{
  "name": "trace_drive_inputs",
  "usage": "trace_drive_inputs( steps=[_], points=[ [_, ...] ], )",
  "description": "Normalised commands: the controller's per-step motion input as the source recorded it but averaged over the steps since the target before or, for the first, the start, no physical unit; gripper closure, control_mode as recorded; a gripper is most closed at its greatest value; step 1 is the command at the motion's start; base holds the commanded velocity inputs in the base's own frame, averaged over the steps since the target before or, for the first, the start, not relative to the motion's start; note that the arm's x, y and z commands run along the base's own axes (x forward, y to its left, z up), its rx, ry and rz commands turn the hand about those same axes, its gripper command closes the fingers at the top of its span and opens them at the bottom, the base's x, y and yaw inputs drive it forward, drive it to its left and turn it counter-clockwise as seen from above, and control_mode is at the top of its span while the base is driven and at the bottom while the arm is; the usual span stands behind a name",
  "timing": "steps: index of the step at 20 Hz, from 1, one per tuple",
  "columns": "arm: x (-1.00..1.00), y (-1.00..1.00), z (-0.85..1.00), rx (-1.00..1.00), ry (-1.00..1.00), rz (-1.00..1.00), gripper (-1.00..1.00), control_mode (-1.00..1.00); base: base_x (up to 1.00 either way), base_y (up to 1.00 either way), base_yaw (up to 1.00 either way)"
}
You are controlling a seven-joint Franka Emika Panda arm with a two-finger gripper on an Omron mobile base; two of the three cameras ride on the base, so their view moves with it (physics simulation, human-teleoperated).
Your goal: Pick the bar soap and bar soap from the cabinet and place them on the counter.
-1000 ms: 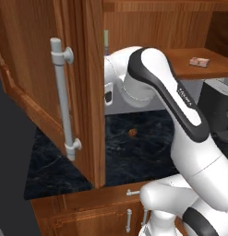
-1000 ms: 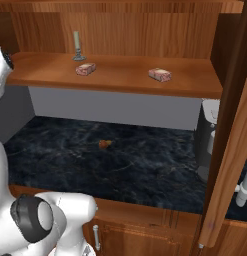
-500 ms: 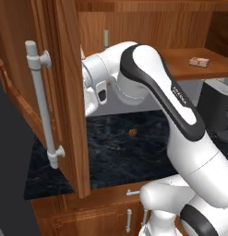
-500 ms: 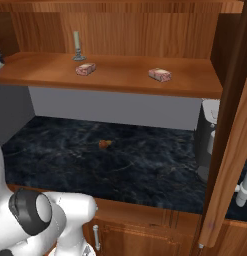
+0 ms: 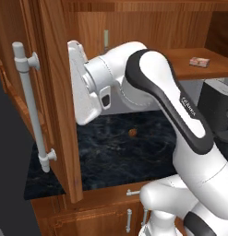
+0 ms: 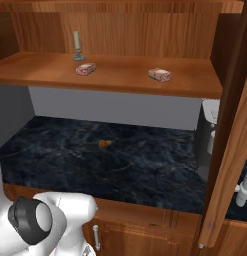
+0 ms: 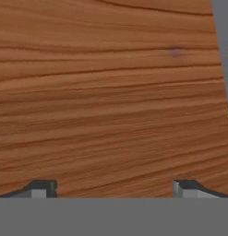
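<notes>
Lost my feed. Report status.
Gripper open, empty, facing cabinet door. Both bar soaps on cabinet shelf. Candle behind left soap.

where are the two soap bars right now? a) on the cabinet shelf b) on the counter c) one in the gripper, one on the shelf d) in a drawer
a: both soap bars lie apart on the cabinet shelf, with the gripper open, holding nothing and facing the wooden door.

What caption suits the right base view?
Two bar soaps and a candle on the open cabinet's shelf.
</notes>
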Motion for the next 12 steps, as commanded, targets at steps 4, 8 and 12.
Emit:
trace_drive_inputs(
  steps=[4, 8, 12],
  points=[
    [-0.33, -0.23, -0.05, 0.0, -0.13, 0.0, -1.0, -1.0, 0.0, 0.0, 0.0],
    [-0.32, -0.31, -0.03, 0.0, -0.14, 0.0, -1.0, -1.0, 0.0, 0.0, 0.0],
    [-0.34, -0.42, 0.0, 0.0, -0.16, 0.0, -1.0, -1.0, 0.0, 0.0, 0.0]
  ],
)
